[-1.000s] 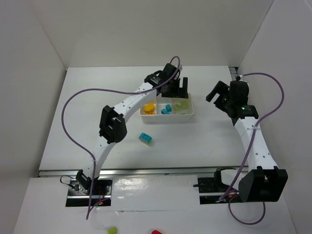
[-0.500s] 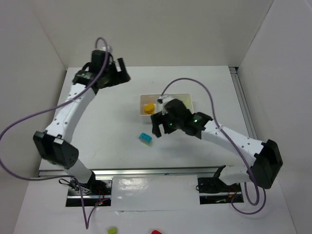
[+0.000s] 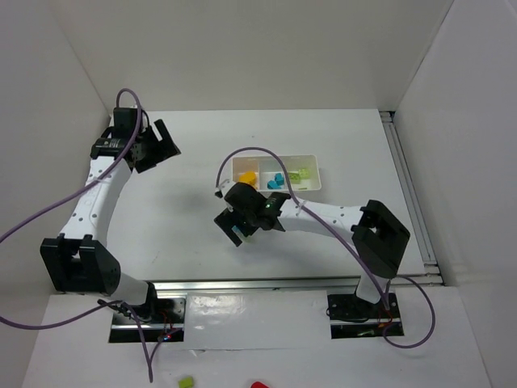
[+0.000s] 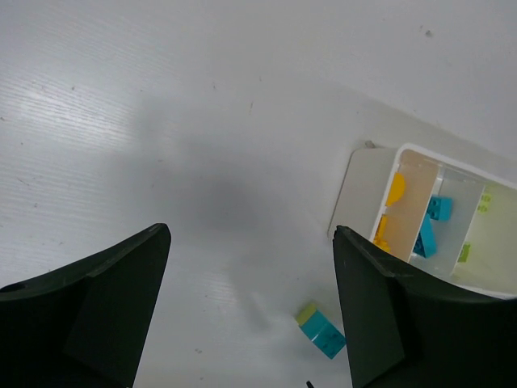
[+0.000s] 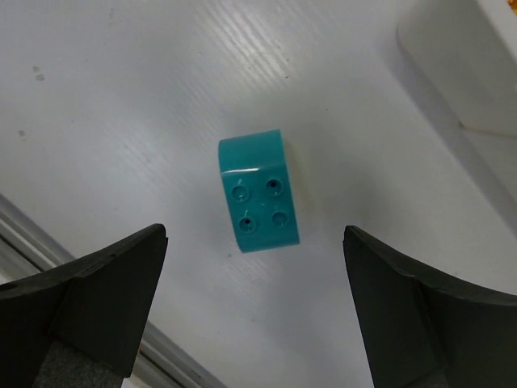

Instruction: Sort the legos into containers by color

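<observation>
A loose cyan-blue lego [image 5: 258, 191] lies studs-up on the table, and my open, empty right gripper [image 5: 255, 231] hovers above it with a finger on each side. In the top view this gripper [image 3: 236, 220] partly covers the brick [image 3: 238, 234]. The white three-compartment tray [image 3: 311, 187] holds orange-yellow legos [image 3: 248, 176] on the left, cyan ones [image 3: 276, 179] in the middle and lime ones [image 3: 302, 174] on the right. My left gripper [image 3: 161, 145] is open and empty at the far left. Its wrist view shows the gripper [image 4: 250, 230], the tray [image 4: 355, 190] and the brick [image 4: 321, 331].
White walls enclose the table on three sides. A metal rail [image 3: 242, 284] runs along the near edge. A lime piece [image 3: 187, 381] and a red piece [image 3: 258, 385] lie off the table at the bottom. Purple cables loop from both arms.
My left arm swung from the tray to the far left of the table. My right arm came from the right, past the tray, to above the loose cyan lego.
</observation>
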Controlling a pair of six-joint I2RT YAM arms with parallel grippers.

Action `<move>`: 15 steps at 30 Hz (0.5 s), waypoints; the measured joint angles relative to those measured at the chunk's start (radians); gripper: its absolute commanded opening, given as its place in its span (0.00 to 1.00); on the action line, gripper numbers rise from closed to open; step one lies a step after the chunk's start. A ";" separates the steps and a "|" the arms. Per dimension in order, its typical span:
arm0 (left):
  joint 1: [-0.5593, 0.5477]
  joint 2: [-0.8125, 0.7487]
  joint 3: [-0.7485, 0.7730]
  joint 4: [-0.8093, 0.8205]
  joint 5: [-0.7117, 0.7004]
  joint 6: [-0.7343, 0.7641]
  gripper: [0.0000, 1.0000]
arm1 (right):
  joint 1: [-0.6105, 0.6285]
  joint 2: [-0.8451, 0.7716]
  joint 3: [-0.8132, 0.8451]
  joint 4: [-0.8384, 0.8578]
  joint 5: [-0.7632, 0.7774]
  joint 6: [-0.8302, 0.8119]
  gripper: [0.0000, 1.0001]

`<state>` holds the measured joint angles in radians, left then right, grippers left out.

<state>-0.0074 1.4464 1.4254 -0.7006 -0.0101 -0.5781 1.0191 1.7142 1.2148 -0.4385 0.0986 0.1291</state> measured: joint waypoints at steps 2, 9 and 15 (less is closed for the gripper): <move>0.000 0.000 0.000 0.004 0.016 0.001 0.89 | -0.016 0.019 0.004 0.008 0.000 -0.011 0.91; 0.001 0.000 -0.020 0.017 0.051 0.003 0.88 | -0.072 0.071 0.004 0.057 -0.036 -0.035 0.71; 0.007 0.000 -0.035 0.021 0.066 0.006 0.87 | -0.079 0.120 0.015 0.073 -0.087 -0.048 0.39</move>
<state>-0.0002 1.4464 1.3907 -0.6796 0.0555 -0.5720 0.9401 1.8339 1.2297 -0.3653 0.0113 0.0814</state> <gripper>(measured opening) 0.869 0.492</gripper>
